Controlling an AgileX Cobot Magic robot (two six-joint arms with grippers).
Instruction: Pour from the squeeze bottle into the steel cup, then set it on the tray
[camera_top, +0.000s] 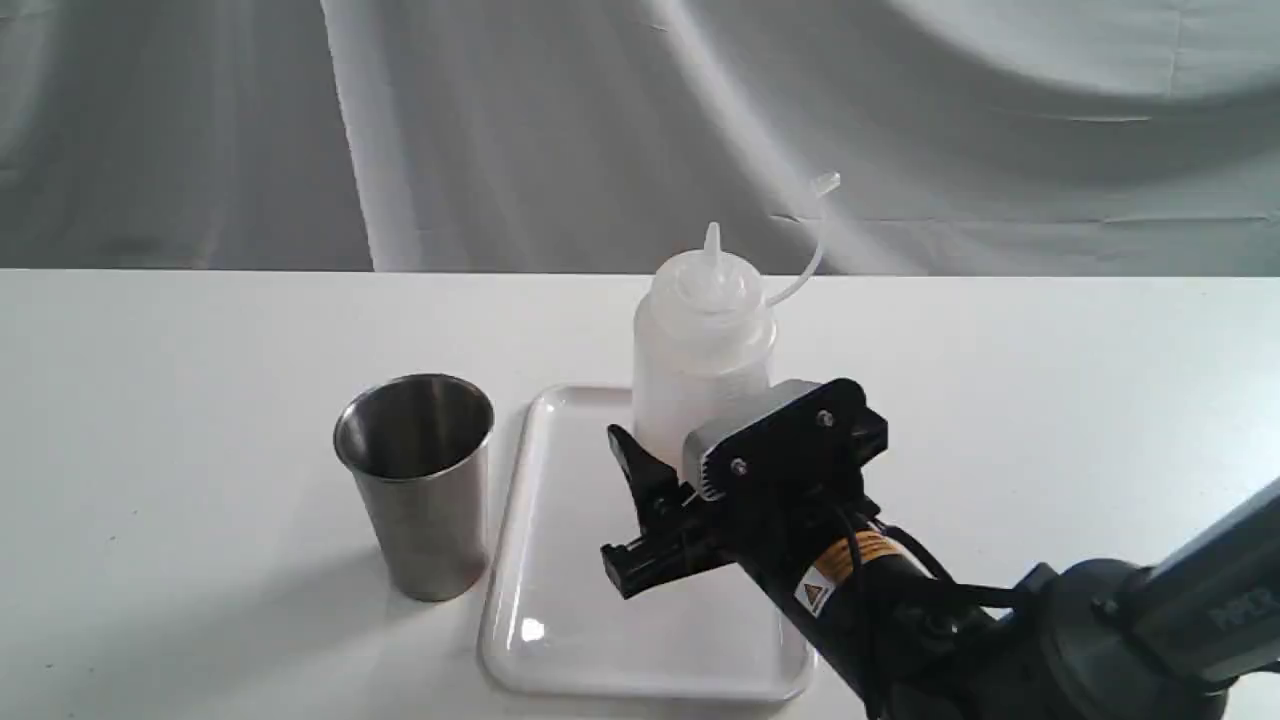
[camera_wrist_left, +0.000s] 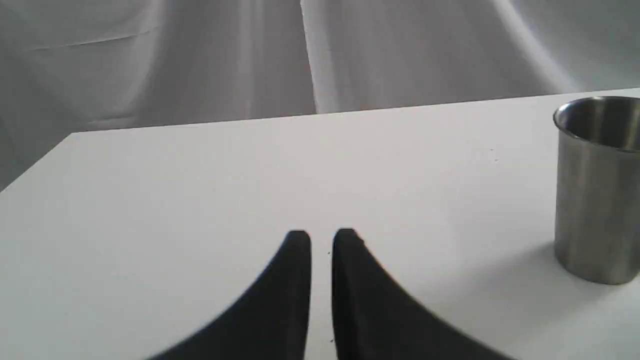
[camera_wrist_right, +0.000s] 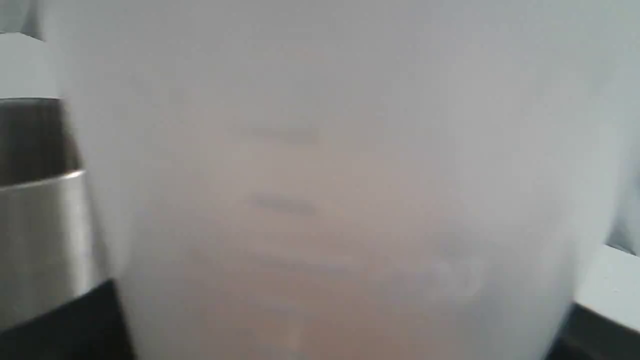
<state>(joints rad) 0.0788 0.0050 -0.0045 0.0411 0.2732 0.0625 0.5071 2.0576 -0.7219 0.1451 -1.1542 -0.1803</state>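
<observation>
The squeeze bottle (camera_top: 700, 340) stands upright over the back of the white tray (camera_top: 560, 640), its nozzle uncapped and the cap strap curling up to the right. My right gripper (camera_top: 680, 440) is shut on its lower body, hiding the base, so I cannot tell whether it rests on the tray. In the right wrist view the bottle (camera_wrist_right: 325, 175) fills the frame between both black fingers (camera_wrist_right: 75, 325), with a faint amber tint low down. The steel cup (camera_top: 420, 490) stands upright just left of the tray. My left gripper (camera_wrist_left: 321, 240) hovers shut and empty, left of the cup (camera_wrist_left: 595, 200).
A white tabletop (camera_top: 200, 400) carries everything, and grey cloth (camera_top: 500, 120) hangs behind its far edge. My right arm (camera_top: 1000, 620) reaches in from the lower right corner across the tray's front right part.
</observation>
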